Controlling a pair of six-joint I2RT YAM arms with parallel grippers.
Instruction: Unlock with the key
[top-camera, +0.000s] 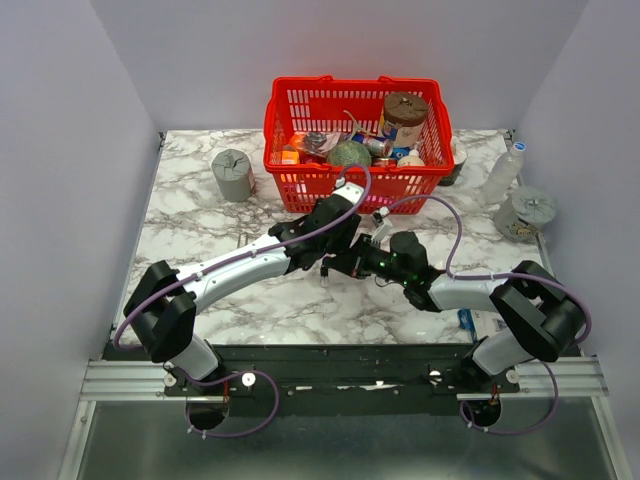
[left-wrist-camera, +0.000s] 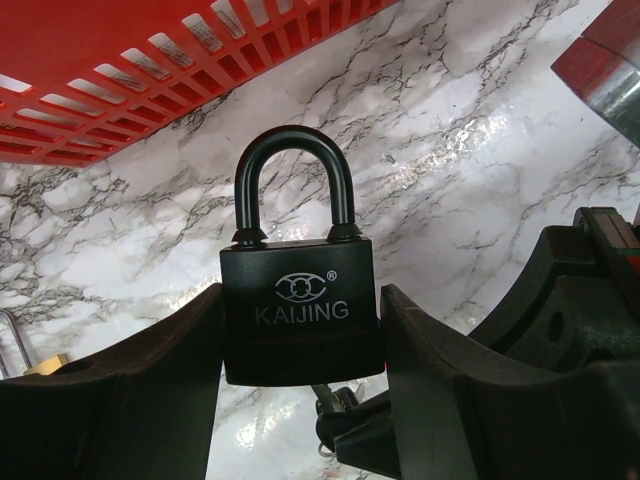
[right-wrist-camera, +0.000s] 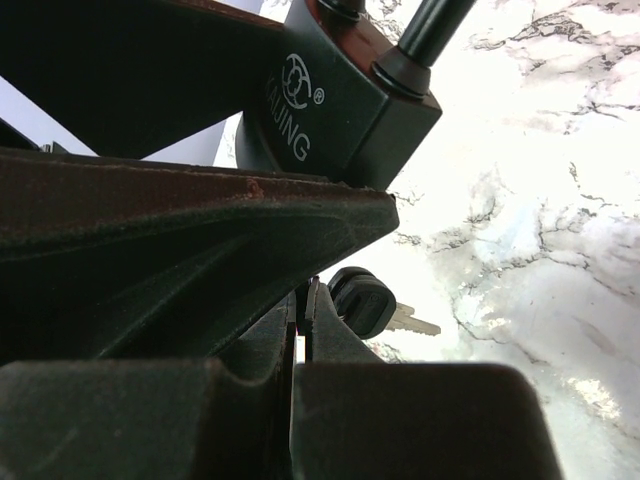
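Looking first at the left gripper (left-wrist-camera: 300, 345), we found its jaws spread fairly wide and clamped on the flanks of one black padlock (left-wrist-camera: 300, 290), held shackle-up off the tabletop. The right gripper (right-wrist-camera: 302, 315) was pinched shut on the key (right-wrist-camera: 372, 305) just beneath the padlock's base; one dark head and one silvery blade showed beside its fingertips. We counted one red basket (top-camera: 300, 110) of clutter beyond both grippers, two grey cylinders (top-camera: 232, 172) well apart on either side, one clear bottle (top-camera: 503, 172) at the far right and one small brass lock (left-wrist-camera: 30, 365) left of the left gripper. The table (top-camera: 200, 230) was white veined marble, and plain pale walls enclosed it.
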